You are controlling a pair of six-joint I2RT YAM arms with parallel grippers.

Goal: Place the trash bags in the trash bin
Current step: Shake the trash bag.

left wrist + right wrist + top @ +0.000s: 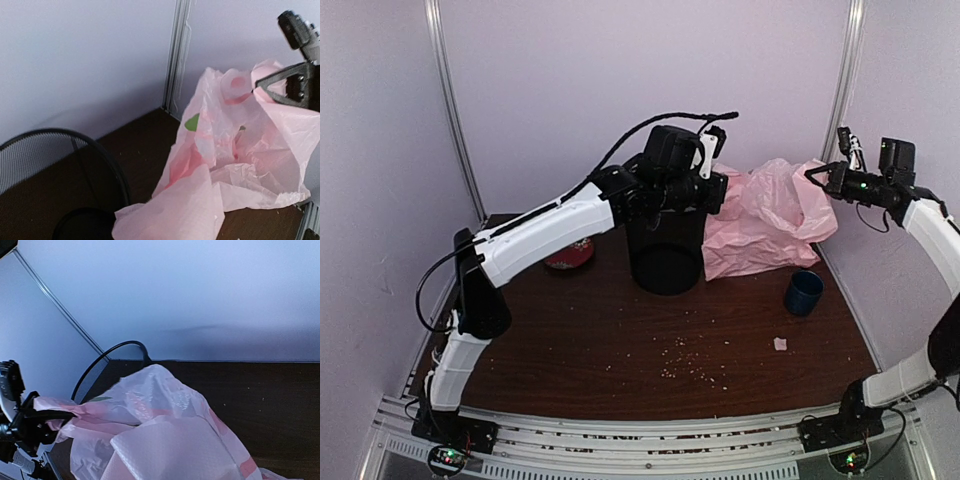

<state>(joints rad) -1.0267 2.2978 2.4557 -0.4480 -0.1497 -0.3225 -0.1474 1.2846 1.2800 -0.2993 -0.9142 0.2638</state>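
Note:
The pale-pink trash bag (pixel 770 215) hangs stretched between my two grippers at the back right, its lower part resting on the table. The black wire-mesh trash bin (pixel 665 250) stands upright just left of it. My left gripper (pixel 712 190) is over the bin's right rim and, in the right wrist view (pixel 65 416), is shut on a pink strap. My right gripper (pixel 812 175) holds the bag's upper right corner, and the left wrist view shows it (pixel 254 86) pinched on the plastic. The bag (pixel 220 165) (pixel 170 440) hides each camera's own fingers. The bin's rim (pixel 50 132) (pixel 110 352) shows in both wrist views.
A small dark-blue mug (pixel 804 292) stands in front of the bag on the right. A red round object (pixel 570 255) lies left of the bin, partly under my left arm. A white scrap (pixel 780 343) and crumbs lie on the brown table (pixel 620 340). Walls close in behind and at the sides.

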